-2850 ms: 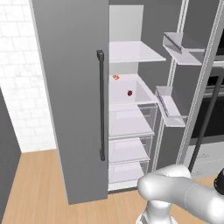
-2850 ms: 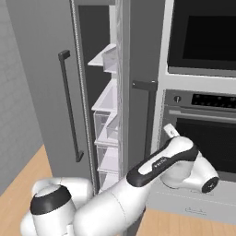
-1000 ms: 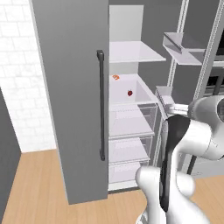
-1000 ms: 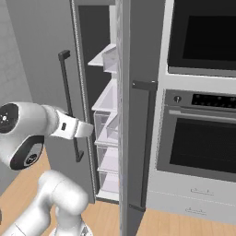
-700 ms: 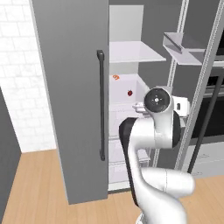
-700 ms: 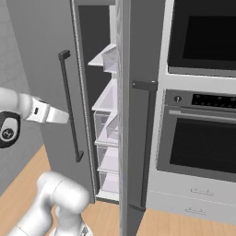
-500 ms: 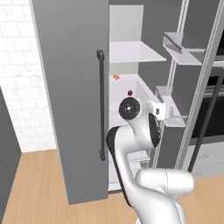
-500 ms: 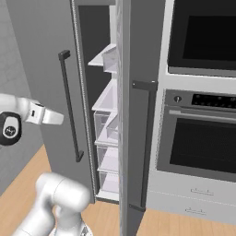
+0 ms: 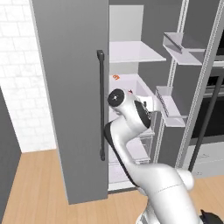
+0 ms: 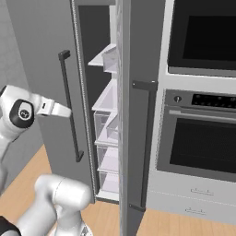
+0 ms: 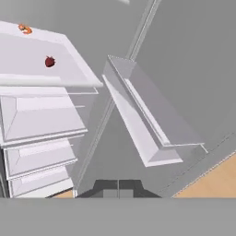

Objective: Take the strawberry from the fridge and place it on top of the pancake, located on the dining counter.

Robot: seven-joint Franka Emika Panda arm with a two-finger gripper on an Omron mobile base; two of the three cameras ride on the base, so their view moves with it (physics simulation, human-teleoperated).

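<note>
- Hand view: one strawberry (image 11: 50, 61) lies on a white fridge (image 9: 74, 87) shelf (image 11: 41, 62), one orange piece (image 11: 24, 29) well behind it; the gripper (image 11: 118, 189) holds nothing, fingers together.
- Left base view: the arm (image 9: 131, 118) hides most of the strawberry; the orange piece shows.
- Right base view: two ovens (image 10: 203, 133) stand stacked beside the fridge.

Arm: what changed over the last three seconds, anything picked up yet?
The arm swung left from in front of the oven to in front of the open fridge, its hand now at shelf height. Nothing taken: the jaws stay shut and empty. The strawberry and the small orange food piece lie unmoved on the shelf; doors unchanged.
</note>
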